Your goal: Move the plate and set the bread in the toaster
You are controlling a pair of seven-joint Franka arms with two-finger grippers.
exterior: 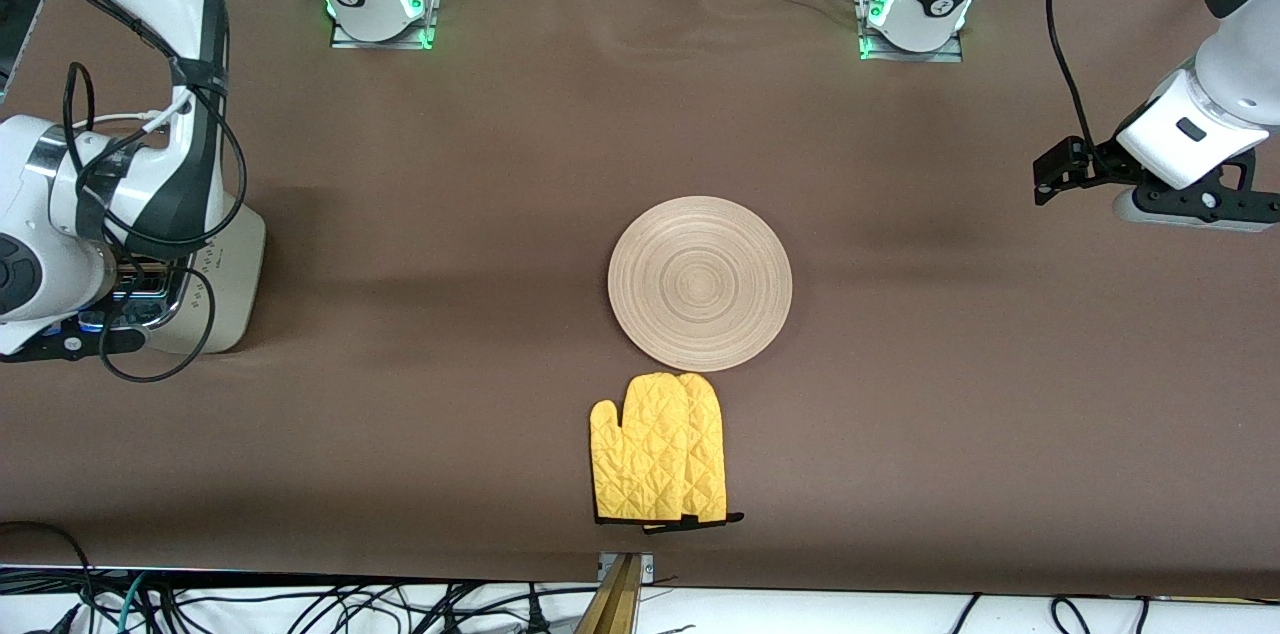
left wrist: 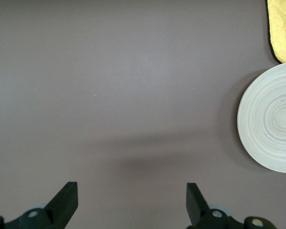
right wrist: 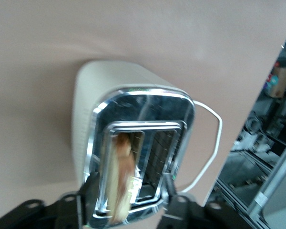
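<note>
The toaster (exterior: pixel 222 279) stands at the right arm's end of the table, mostly covered by the right arm. In the right wrist view its chrome top (right wrist: pixel 148 114) shows two slots. The bread (right wrist: pixel 120 176) stands on edge in one slot, its top sticking out. My right gripper (right wrist: pixel 128 187) is open just above the toaster, one finger on each side of the bread and apart from it. The plate (exterior: pixel 700 282) lies bare at the table's middle and also shows in the left wrist view (left wrist: pixel 269 119). My left gripper (exterior: pixel 1062 174) waits open and empty over the left arm's end (left wrist: pixel 131 187).
A yellow oven mitt (exterior: pixel 660 449) lies flat just nearer the front camera than the plate, almost touching its rim; it also shows in the left wrist view (left wrist: pixel 282 26). The toaster's white cord (right wrist: pixel 212 143) loops beside it. Brown cloth covers the table.
</note>
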